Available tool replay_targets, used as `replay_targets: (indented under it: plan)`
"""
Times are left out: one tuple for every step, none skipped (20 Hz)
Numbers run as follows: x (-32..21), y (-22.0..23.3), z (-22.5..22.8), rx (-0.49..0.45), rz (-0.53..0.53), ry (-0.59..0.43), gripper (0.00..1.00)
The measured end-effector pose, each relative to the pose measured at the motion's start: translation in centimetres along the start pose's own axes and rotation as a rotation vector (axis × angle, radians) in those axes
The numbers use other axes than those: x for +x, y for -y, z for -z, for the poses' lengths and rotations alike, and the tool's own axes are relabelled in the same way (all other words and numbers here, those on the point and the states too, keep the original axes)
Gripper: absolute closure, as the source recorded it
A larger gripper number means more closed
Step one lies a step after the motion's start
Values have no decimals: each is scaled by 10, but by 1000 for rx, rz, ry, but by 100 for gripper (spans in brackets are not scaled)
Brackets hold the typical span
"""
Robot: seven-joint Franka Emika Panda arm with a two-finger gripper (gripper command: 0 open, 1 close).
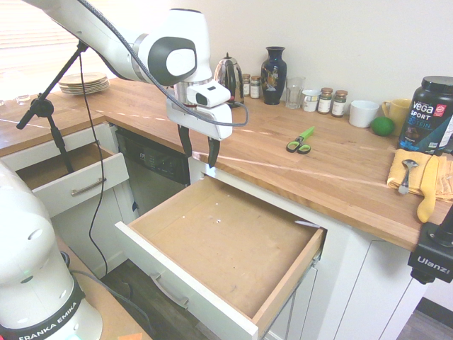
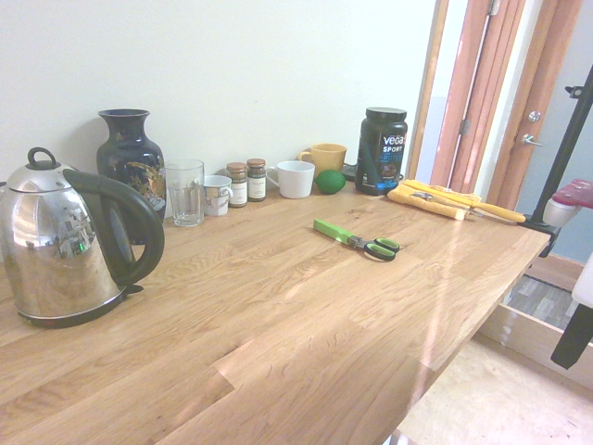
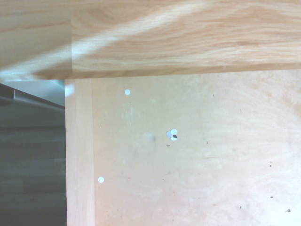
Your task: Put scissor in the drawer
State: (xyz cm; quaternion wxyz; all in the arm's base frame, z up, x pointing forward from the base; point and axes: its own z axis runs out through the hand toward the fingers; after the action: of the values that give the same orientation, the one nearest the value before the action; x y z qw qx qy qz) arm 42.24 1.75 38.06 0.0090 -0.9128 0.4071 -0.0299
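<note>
The scissor (image 1: 300, 142) is left on the counter (image 1: 340, 177); the gripper (image 1: 199, 152) is hung with fingers spread, empty, over the opened drawer (image 1: 233, 241).

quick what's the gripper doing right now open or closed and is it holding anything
Gripper: open, holding nothing, above the open drawer; the scissor lies on the countertop.
</note>
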Motion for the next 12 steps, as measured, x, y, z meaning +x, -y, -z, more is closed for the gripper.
replay_targets:
  plan:
    - [0, 0, -1, -2, 1, 2, 0]
    - [0, -1, -3, -10, 8, 8, 0]
    - [1, -1, -4, -12, 11, 9, 0]
    - [3, 0, -5, -13, 13, 10, 0]
    - [6, 1, -4, -12, 16, 7, 0]
    - [10, 3, -3, -11, 17, 4, 0]
    - [16, 5, -2, -12, 20, -1, 0]
    - [24, 8, -1, -11, 21, -4, 0]
    - [33, 11, -1, -9, 23, -5, 0]
    - [44, 14, -2, -8, 23, -9, 0]
    - [56, 18, -2, -7, 22, -12, 0]
    - [68, 21, -2, -4, 18, -14, 0]
